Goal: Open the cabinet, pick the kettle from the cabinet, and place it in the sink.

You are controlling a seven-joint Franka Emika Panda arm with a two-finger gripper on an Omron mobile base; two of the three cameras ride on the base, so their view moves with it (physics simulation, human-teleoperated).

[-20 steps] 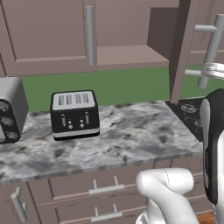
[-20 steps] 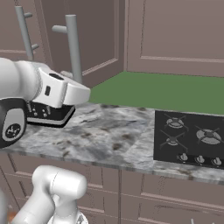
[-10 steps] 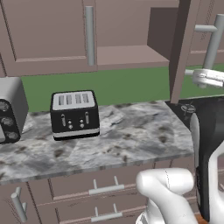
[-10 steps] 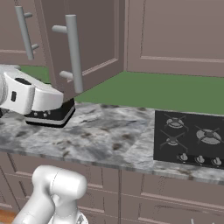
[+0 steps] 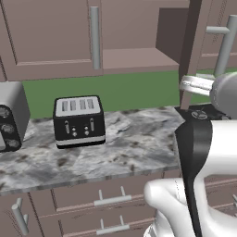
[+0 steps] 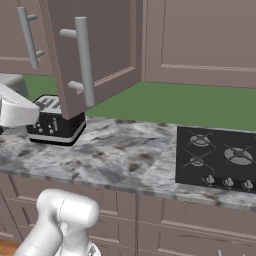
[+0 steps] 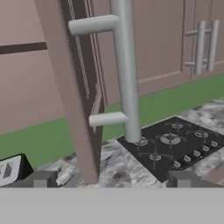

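The cabinet (image 5: 134,32) on the wall has its right door (image 6: 105,45) swung out. Its left door, with a vertical bar handle (image 5: 95,37), is shut. The inside that shows is a bare shelf and back wall. In the hand view the open door's edge (image 7: 72,96) and its long grey handle (image 7: 127,70) stand close ahead. My gripper (image 7: 111,181) is open a little in front of that handle, with nothing between the fingertips (image 7: 41,179). The kettle is out of view, and so is the sink.
A black and silver toaster (image 5: 78,121) stands on the grey marbled counter (image 5: 139,143), with a grey appliance (image 5: 9,115) at the far left. A black stove top (image 6: 220,157) lies to the right. Drawers (image 5: 109,201) with horizontal handles run below the counter.
My arm has drawn back from the open door's handle, moving left in the right base view. The gripper stays open and the door stays swung out.
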